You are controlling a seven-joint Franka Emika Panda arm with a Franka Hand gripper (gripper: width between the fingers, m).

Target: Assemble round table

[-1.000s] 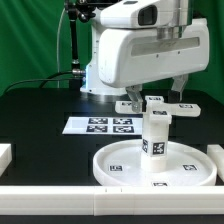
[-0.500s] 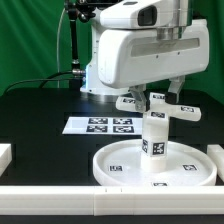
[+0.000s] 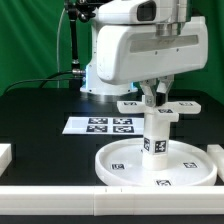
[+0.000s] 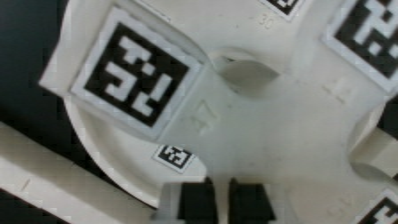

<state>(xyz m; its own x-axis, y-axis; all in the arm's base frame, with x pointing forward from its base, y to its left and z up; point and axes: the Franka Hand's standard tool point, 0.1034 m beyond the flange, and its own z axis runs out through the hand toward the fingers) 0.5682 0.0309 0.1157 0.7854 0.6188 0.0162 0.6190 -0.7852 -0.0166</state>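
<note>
The large round disc point(image 3: 122, 166) lies flat near the table's front. The short thick cylinder leg point(image 3: 153, 136) stands upright at its middle. The four-armed cross base point(image 3: 130, 105) sits level on top of the leg, tags facing up. My gripper point(image 3: 152, 94) comes straight down onto the cross base's middle and is closing on it. In the wrist view the cross base point(image 4: 214, 110) fills the picture, with a large tag and a central bump. My gripper point(image 4: 217, 200) has its dark fingers almost together. The disc's rim point(image 4: 134, 165) shows below.
The marker board point(image 3: 100, 125) lies behind the disc toward the exterior view's left. White border rails run along the front point(image 3: 60, 200), with short pieces at the left point(image 3: 5, 154) and right point(image 3: 216, 152). The robot's white body stands at the back.
The cross base has turned. It still sits centred over the leg.
</note>
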